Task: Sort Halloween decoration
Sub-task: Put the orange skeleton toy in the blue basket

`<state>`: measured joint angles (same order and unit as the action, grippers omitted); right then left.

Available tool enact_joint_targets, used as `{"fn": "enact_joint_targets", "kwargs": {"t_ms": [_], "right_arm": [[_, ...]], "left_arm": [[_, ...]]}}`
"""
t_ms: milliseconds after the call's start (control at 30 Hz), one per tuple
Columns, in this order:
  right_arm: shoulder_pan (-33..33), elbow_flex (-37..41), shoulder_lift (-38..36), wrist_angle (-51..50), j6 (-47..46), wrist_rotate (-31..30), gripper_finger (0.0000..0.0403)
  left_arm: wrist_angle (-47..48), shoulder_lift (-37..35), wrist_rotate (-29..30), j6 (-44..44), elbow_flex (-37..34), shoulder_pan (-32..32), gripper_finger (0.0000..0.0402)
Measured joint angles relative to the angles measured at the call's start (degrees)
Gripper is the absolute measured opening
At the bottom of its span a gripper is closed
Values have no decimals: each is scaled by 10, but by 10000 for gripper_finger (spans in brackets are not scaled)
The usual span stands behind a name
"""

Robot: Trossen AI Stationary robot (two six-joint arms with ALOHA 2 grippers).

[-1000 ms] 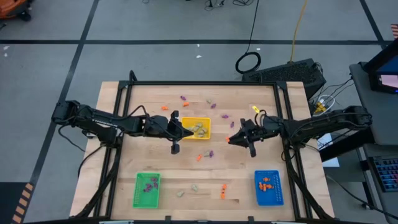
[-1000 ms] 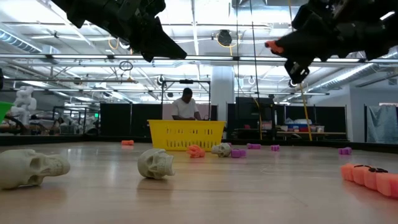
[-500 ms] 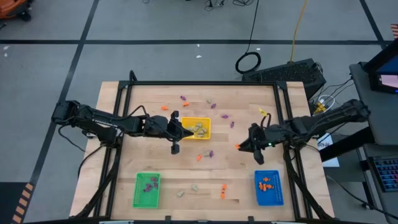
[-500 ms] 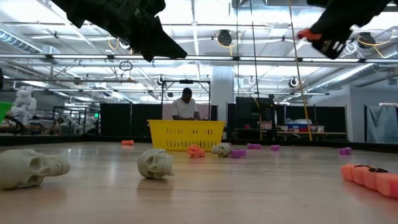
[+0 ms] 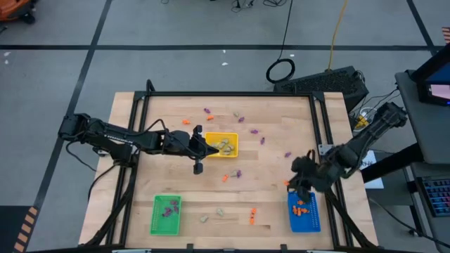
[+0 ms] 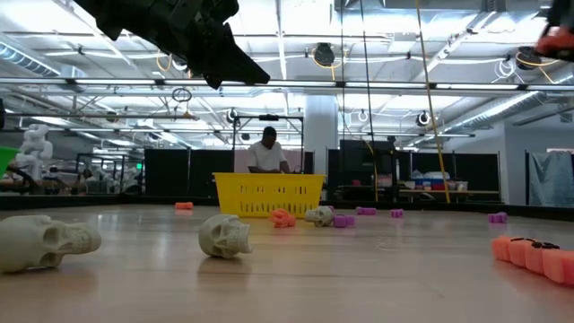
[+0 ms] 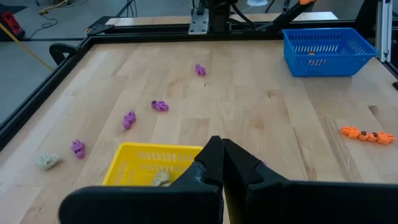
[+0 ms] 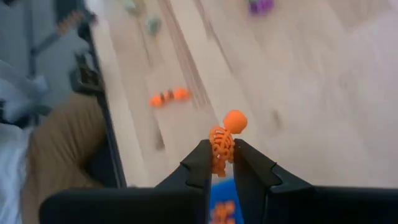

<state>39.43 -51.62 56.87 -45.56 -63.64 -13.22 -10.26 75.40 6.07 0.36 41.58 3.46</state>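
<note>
The table [image 5: 232, 190] holds three trays. The left gripper [image 5: 215, 150] hangs over the yellow tray [image 5: 230, 136], its jaws closed on nothing. The right gripper [image 8: 219, 160] is above the blue tray [image 5: 312, 219], pinching a little orange skeleton [image 8: 224, 139]. More trinkets lie scattered around.

We are seeing two pale skulls [image 6: 224, 236] lying on the wooden table [image 6: 359, 278], a yellow basket [image 6: 269, 194] standing behind them, and the left arm [image 6: 179, 31] hanging overhead.
</note>
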Motion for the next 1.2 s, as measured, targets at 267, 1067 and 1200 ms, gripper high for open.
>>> {"fn": "enact_joint_targets", "kwargs": {"t_ms": [267, 1067, 1200], "right_arm": [[78, -94, 123, -150, -106, 34, 38], [117, -118, 358, -136, -150, 169, 67], [116, -118, 361, -138, -150, 180, 115]], "left_arm": [[0, 0, 1, 0, 0, 0, 0], [-13, 0, 4, -1, 0, 0, 0], [-12, 0, 4, -1, 0, 0, 0]]}}
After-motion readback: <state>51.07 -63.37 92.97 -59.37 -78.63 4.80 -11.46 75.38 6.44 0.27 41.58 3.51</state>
